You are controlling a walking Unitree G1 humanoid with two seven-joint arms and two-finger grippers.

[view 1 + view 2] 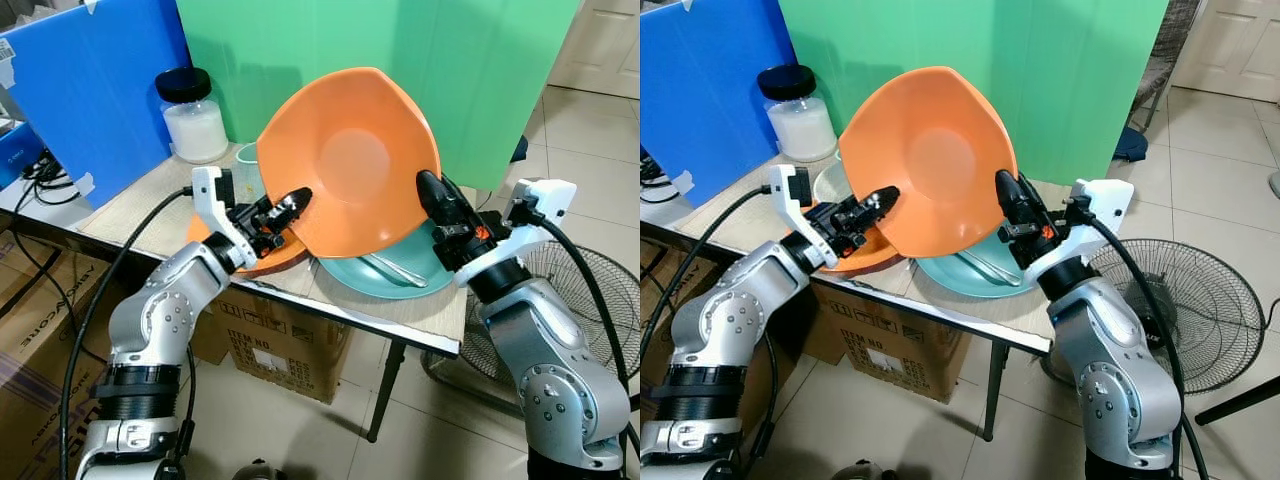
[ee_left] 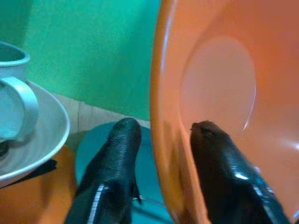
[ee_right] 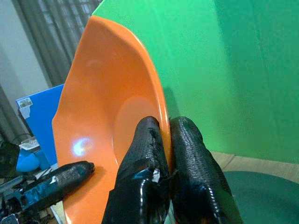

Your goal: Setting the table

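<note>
The large orange plastic bowl (image 1: pixel 350 165) is held tilted almost on edge above the near side of the wooden table (image 1: pixel 150 195), the left gripper (image 1: pixel 283 208) open around its lower left rim and the right gripper (image 1: pixel 432 192) clamped on its right rim, probably so the right gripper can pass the bowl to the left. Beneath lies a teal plate (image 1: pixel 410 275) with a metal spoon (image 1: pixel 393 268). Farther back stand a pale mug (image 1: pixel 246 165), a lidded glass jar (image 1: pixel 192 117) and a green screen (image 1: pixel 470 70).
</note>
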